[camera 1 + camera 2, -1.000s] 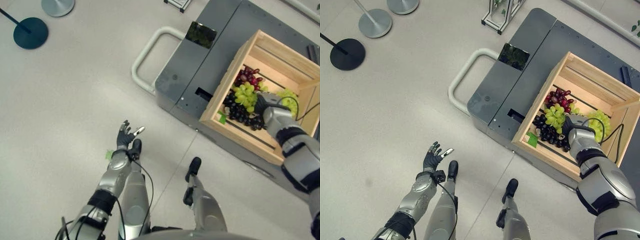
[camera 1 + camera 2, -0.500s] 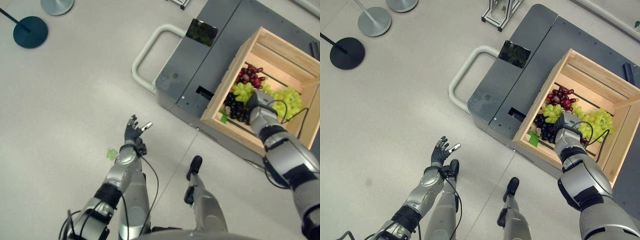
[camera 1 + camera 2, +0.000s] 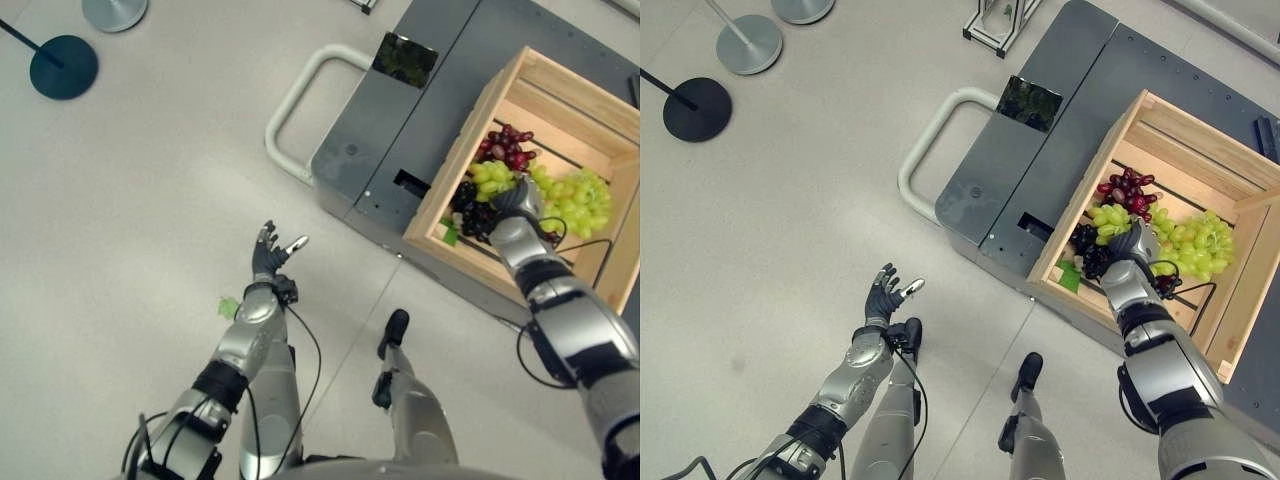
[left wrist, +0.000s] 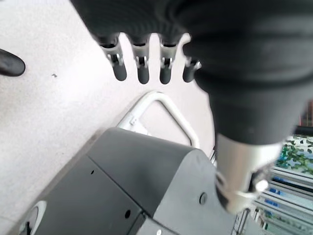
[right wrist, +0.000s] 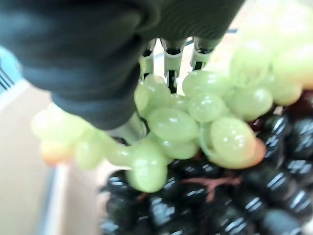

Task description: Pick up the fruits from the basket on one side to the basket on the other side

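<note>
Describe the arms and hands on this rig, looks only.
Two silver-grey arms with dark bands at the joints. Each ends in a hand under a dark ribbed cover over its palm and thumb base: left hand, right hand. The fingers are silver with dark tips, set in a row; the thumb sits apart.

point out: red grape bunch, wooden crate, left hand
red grape bunch (image 3: pixel 1126 191), right eye view, middle of the cluster.
wooden crate (image 3: pixel 1082 198), right eye view, its left side wall.
left hand (image 3: pixel 267 262), left eye view, dark back of the hand.
</note>
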Controlling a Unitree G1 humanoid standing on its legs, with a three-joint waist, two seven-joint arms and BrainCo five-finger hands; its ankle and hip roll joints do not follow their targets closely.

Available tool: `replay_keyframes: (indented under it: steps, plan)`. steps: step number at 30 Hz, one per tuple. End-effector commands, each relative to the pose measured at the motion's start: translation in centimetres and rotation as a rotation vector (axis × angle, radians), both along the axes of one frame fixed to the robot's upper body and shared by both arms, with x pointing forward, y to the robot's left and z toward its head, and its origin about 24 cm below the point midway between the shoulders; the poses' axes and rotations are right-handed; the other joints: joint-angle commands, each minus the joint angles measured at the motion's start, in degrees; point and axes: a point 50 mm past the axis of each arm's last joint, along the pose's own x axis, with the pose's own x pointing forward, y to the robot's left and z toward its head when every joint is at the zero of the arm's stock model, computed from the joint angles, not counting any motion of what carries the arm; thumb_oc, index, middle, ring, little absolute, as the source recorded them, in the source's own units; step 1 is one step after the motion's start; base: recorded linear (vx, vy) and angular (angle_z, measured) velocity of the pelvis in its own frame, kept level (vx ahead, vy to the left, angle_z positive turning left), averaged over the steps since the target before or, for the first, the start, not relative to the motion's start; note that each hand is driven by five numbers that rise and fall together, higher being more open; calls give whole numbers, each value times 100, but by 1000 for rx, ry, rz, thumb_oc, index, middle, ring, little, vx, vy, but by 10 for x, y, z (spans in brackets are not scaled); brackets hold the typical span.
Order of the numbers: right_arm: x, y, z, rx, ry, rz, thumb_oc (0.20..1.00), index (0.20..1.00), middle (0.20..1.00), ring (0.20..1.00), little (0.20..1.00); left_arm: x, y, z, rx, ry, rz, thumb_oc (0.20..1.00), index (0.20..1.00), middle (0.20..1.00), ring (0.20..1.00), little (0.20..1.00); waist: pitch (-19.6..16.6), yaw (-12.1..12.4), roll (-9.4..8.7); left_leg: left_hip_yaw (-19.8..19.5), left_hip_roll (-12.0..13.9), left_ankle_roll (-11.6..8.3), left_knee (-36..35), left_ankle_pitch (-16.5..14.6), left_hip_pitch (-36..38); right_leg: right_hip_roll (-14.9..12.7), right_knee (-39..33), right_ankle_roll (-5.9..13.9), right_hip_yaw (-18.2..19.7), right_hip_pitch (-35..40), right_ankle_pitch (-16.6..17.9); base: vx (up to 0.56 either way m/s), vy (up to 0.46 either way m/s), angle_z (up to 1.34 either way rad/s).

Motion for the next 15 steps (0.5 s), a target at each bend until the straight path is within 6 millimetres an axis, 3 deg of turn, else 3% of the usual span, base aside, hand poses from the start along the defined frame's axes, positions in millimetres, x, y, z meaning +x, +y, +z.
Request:
replay_keyframes:
  steps: [1, 8, 15]
  plan:
    - [-20, 78, -65, 347, 70, 218, 200, 200, 200, 200, 200, 3, -5, 15, -45, -88, 29, 1000, 1000, 1000, 1000, 1000, 60, -109, 43, 89, -171, -12, 242, -290, -298, -403, 793, 330, 345, -180, -1157, 0, 0, 0]
    - [-40, 81, -48, 512, -110, 299, 200, 200, 200, 200, 200, -4, 11, 6, -38, -55, 80, 1000, 1000, 1000, 1000, 1000, 60, -263, -80, 186, -150, -3, 201, -304, -22, -452, 802, 335, 357, 19, -1138, 0, 0, 0]
    - [-57, 67, -34, 658, -239, 357, 200, 200, 200, 200, 200, -9, 23, 1, -5, -39, 55, 1000, 1000, 1000, 1000, 1000, 60, -357, -150, 312, -107, -12, 132, -321, 348, -466, 781, 349, 405, 282, -1114, -4, -1, -9]
